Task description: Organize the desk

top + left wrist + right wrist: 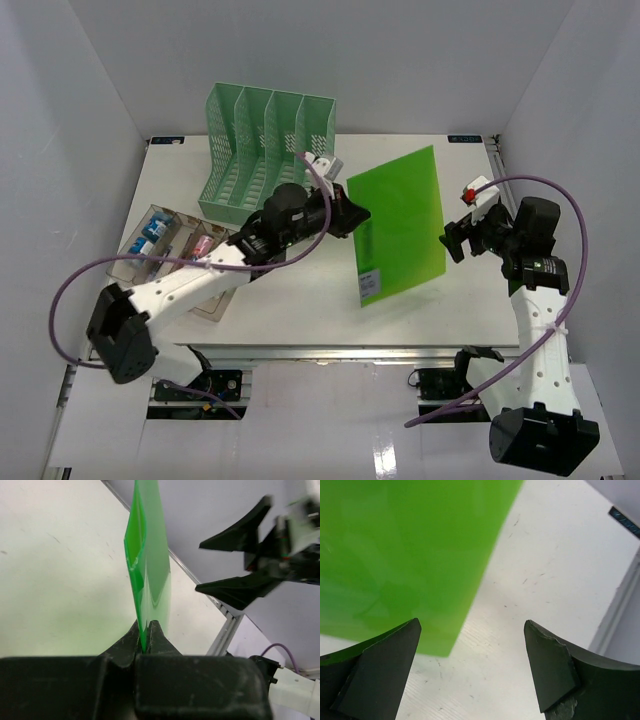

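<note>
White bench (480, 300): spans the scene beneath both arms, with a mint-green file rack (262, 150) at far left and a clear tray (140, 262) of small items at near left. Left pincer (350, 215): clamped tight on the left edge of a translucent green folder (400, 225), which is held upright over mid-bench. Right pincer (455, 238): jaws spread wide, holding nothing, just right of the folder's right edge.

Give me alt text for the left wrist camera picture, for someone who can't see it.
The left end effector is shut on the edge of a bright green folder, seen edge-on against the white desk. The right end effector, open, hovers beyond it.
</note>
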You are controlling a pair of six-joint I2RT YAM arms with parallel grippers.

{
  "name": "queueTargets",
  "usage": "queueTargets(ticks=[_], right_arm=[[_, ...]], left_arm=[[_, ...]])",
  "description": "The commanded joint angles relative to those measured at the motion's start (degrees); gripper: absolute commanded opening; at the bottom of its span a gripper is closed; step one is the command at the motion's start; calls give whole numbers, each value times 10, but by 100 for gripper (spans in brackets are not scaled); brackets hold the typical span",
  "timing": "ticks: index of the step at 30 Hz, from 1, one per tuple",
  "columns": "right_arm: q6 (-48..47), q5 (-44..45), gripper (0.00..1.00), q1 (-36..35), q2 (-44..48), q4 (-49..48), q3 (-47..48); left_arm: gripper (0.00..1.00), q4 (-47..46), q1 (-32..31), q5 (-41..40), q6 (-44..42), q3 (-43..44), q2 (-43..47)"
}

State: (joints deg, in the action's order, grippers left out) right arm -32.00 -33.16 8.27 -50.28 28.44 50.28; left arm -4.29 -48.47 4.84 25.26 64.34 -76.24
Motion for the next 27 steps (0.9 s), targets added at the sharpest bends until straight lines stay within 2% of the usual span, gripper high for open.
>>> queueTargets(ticks=[1, 4, 9, 17, 22, 27], right_arm=[[65, -50, 90, 4, 1, -95, -36], [77, -45, 90, 5, 5, -121, -58], [78, -38, 90, 7, 18, -149, -90], [77, -40, 90, 9, 13, -165, -115], [75, -38, 90, 9, 13, -168, -120], [74, -37, 90, 9, 16, -169, -121]], left_arm=[[0, 109, 10, -109, -107, 7, 104], [0, 151, 19, -159, -135, 36, 140], [0, 190, 22, -258, -187, 103, 142], [0, 174, 29, -355, -295, 201, 106], [0, 174, 42, -366, -349, 256, 54], [0, 170, 83, -308, -326, 270, 10]])
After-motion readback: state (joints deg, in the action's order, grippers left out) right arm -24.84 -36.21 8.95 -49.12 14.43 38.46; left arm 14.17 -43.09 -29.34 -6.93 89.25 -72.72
